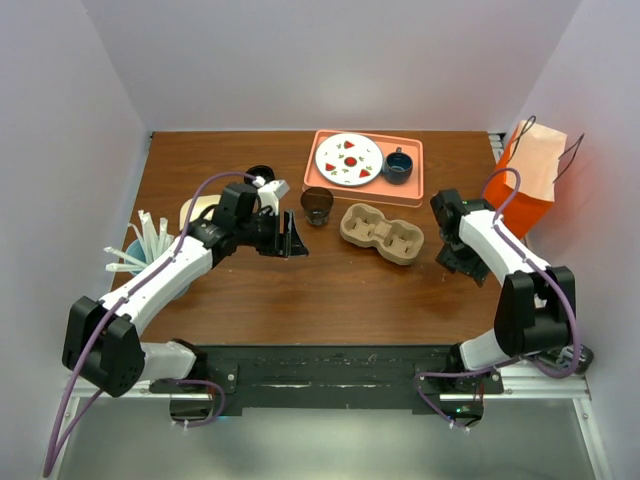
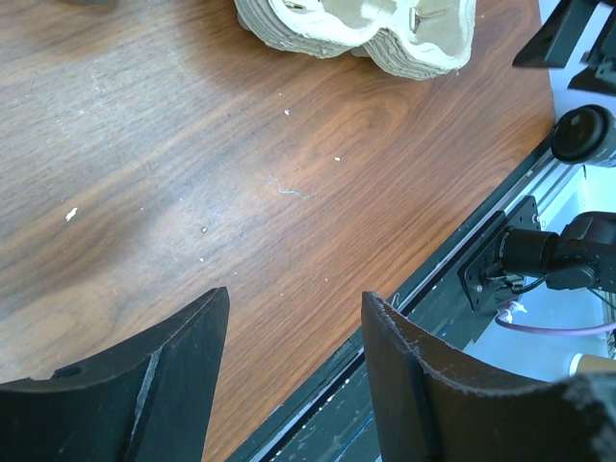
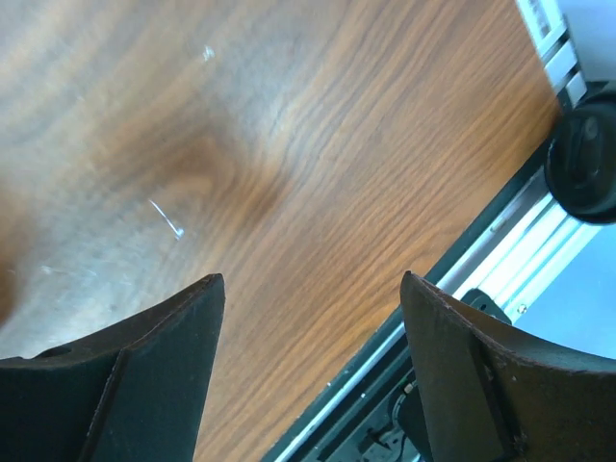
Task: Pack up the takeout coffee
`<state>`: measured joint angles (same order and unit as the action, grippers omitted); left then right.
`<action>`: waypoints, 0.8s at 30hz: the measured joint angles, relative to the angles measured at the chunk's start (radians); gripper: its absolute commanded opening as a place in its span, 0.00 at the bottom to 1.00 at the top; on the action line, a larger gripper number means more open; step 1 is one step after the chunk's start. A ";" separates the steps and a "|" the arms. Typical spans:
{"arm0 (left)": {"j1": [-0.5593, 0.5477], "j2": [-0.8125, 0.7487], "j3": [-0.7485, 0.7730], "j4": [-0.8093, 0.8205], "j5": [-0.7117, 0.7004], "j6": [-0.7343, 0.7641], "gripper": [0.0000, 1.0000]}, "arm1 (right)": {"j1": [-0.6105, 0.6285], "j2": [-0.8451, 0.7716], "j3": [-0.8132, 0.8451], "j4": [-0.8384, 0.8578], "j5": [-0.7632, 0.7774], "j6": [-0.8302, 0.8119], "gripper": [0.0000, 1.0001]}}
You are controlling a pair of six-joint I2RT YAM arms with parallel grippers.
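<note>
Small dark brown disposable cup (image 1: 318,206), upright on the brown wooden table (image 1: 330,295), long axis vertical, just short of the orange tray (image 1: 416,193) at the back. Lies a little farther from the bases than the left gripper (image 1: 292,241) and slightly to its right, near but not touching. Off to the side of the fingers rather than ahead of them, judging by the left wrist view, which looks across bare wood to the beige moulded-pulp two-cup carrier (image 1: 383,234).

Left gripper: jaws parted about a cup's width, nothing between them. Right gripper (image 1: 462,262): jaws spread wide over bare wood by the near edge, likewise empty.

Left arm clearly nearer; right arm well apart from the cup, with the carrier between.

Likely needs a swing of the left wrist toward the back before any closing.

Cup absent from the right wrist view, only a dark sliver of it at the top left edge of the left one. Lid on or off: off, the inside shows within the rim. Round flat black disc (image 1: 260,173) partly hidden behind the left wrist.
</note>
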<state>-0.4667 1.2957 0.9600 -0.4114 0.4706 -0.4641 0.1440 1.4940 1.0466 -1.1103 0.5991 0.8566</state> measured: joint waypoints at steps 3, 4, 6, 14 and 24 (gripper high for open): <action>0.000 0.004 0.003 -0.003 0.002 0.002 0.62 | 0.000 -0.004 0.024 -0.010 0.024 0.016 0.78; 0.000 0.008 0.010 -0.006 0.002 0.003 0.62 | 0.000 -0.003 0.035 -0.022 0.042 0.034 0.78; 0.000 0.017 0.029 -0.017 0.002 0.005 0.62 | -0.002 0.002 0.065 -0.063 0.083 0.089 0.78; 0.000 0.020 0.085 -0.042 0.002 0.020 0.63 | -0.142 0.089 0.186 -0.187 0.247 0.352 0.72; 0.000 -0.047 0.066 -0.069 0.003 0.023 0.63 | -0.411 0.136 0.214 -0.245 0.374 0.415 0.69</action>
<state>-0.4667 1.2491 1.0260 -0.4805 0.4732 -0.4416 -0.2672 1.6302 1.2610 -1.3556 0.9730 1.2720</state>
